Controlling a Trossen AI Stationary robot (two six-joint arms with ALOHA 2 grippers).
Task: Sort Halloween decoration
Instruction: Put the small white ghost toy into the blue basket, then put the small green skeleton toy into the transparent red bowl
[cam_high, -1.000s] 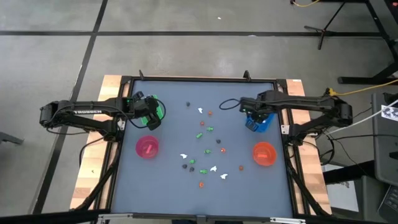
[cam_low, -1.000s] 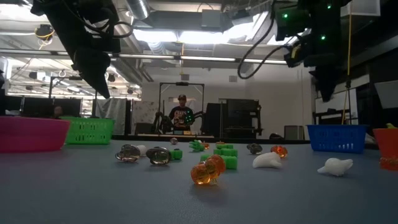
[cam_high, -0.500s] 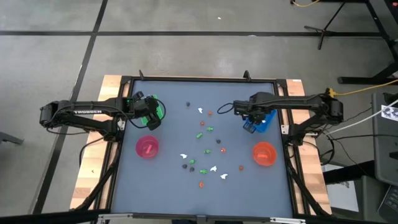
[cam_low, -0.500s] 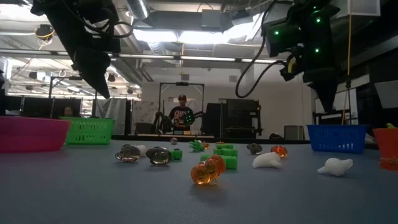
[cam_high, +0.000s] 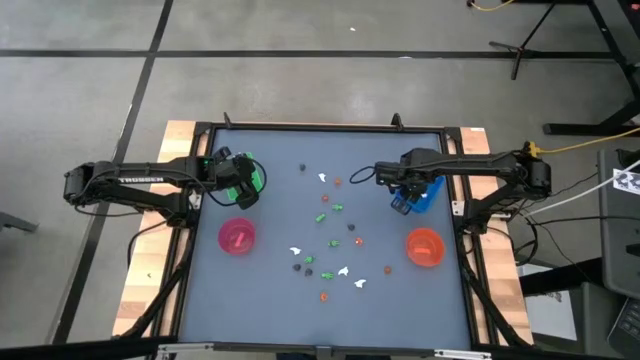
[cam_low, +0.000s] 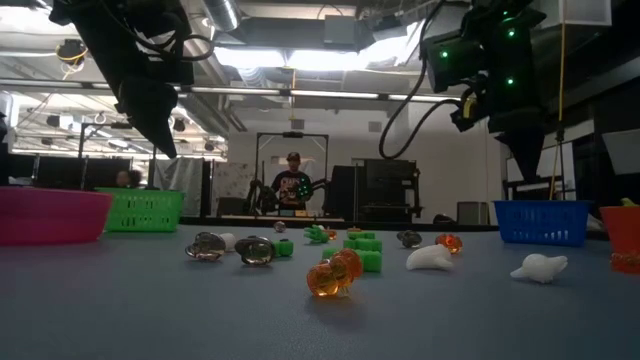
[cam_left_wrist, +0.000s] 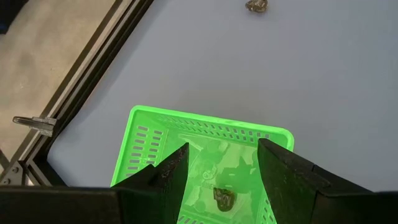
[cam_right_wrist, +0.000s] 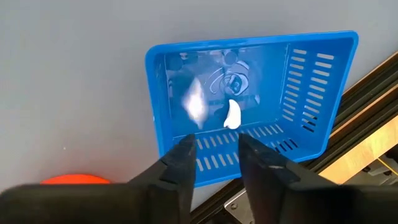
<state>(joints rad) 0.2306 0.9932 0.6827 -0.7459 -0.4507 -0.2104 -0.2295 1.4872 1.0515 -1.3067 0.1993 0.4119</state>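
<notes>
Orange figure (cam_low: 333, 277) lies nearest in the low view, other Halloween decoration (cam_high: 331, 245) scattered mid-table. Right gripper (cam_right_wrist: 211, 152), jaws parted and empty, hangs over the blue tray (cam_right_wrist: 311, 93); a blurred white figure (cam_right_wrist: 194, 104) there may yet bounce out. Left gripper (cam_left_wrist: 219, 163), open, hovers above the green tray (cam_left_wrist: 140, 146). Only wrist views reveal tray contents: a second white figure (cam_right_wrist: 232, 115) and a dark figure (cam_left_wrist: 222, 196).

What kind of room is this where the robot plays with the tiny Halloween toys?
Probably a robotics lab or workshop. Two dark robot arms reach over a framed work table, the floor around it is bare concrete with cables, and behind stand equipment racks, ceiling lights and a person.
</notes>
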